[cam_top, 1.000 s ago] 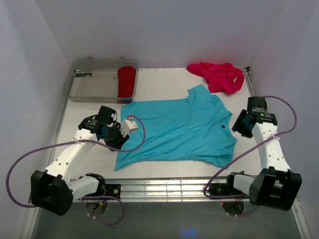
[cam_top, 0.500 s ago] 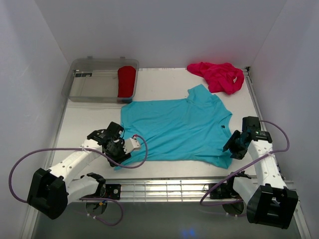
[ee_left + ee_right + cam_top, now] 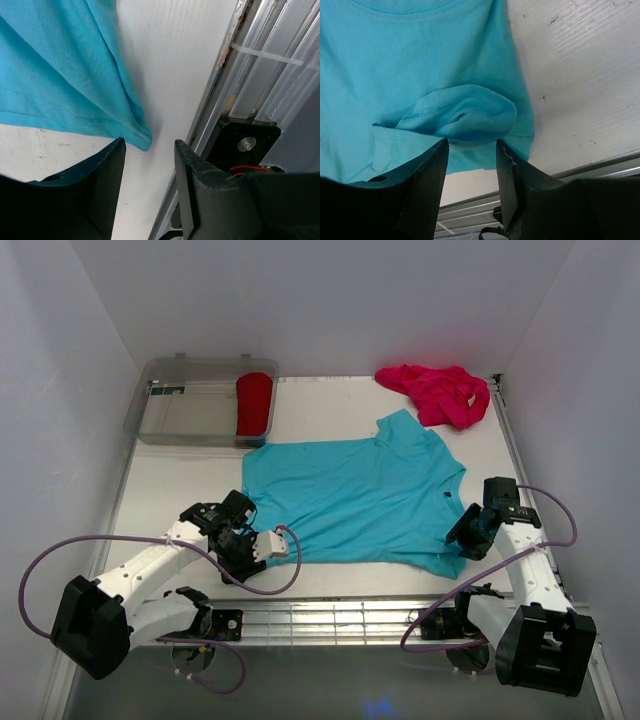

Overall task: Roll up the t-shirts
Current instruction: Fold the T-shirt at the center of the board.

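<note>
A turquoise t-shirt (image 3: 355, 498) lies spread flat in the middle of the table. A magenta pink t-shirt (image 3: 438, 392) lies crumpled at the back right. A red t-shirt (image 3: 254, 404), rolled, lies in the clear bin. My left gripper (image 3: 238, 558) is open and empty at the turquoise shirt's near-left hem corner (image 3: 140, 140), which lies just beyond its fingertips. My right gripper (image 3: 458, 543) is open over the shirt's near-right sleeve (image 3: 465, 112), whose folded cuff lies just beyond the jaws.
A clear plastic bin (image 3: 190, 415) stands at the back left. A metal rail (image 3: 330, 615) runs along the table's near edge and shows in the left wrist view (image 3: 260, 65). White walls close in both sides and the back.
Both arms have come down toward the near edge. The left gripper moved from the shirt's left side to its near-left corner; the right moved from beside the collar to the near-right sleeve.
</note>
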Controlling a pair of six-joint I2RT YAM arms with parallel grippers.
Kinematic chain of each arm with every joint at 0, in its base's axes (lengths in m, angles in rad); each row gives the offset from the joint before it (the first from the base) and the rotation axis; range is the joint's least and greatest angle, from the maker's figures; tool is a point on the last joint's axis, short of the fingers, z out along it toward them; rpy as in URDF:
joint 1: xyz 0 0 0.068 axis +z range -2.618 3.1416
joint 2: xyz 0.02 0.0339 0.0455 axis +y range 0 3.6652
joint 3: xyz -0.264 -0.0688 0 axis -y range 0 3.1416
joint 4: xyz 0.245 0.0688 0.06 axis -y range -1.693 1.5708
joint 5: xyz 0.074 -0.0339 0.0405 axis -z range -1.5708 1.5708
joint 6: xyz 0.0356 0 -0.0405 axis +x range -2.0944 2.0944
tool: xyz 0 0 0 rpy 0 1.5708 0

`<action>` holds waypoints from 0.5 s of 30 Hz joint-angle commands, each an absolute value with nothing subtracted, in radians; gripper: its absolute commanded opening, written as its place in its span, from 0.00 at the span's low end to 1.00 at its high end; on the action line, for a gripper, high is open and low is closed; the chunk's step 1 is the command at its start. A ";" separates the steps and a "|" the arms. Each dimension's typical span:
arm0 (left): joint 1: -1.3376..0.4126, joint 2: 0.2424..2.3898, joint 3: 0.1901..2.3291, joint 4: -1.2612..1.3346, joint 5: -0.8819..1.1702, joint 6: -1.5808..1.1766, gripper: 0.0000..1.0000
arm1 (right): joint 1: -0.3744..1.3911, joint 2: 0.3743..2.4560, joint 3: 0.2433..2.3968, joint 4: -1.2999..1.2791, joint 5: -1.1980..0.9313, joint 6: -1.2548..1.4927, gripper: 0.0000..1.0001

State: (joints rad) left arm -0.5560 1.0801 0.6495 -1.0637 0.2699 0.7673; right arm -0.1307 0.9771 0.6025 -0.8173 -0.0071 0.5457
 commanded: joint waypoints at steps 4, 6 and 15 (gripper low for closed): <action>-0.598 1.130 0.640 -0.996 0.209 0.795 0.50 | -0.130 0.977 0.577 -0.744 -0.011 0.566 0.47; -0.598 1.134 0.623 -0.933 0.143 0.796 0.49 | -0.130 0.980 0.571 -0.732 -0.011 0.572 0.47; -0.601 1.169 0.598 -0.885 0.110 0.787 0.36 | -0.130 0.989 0.592 -0.706 0.051 0.584 0.42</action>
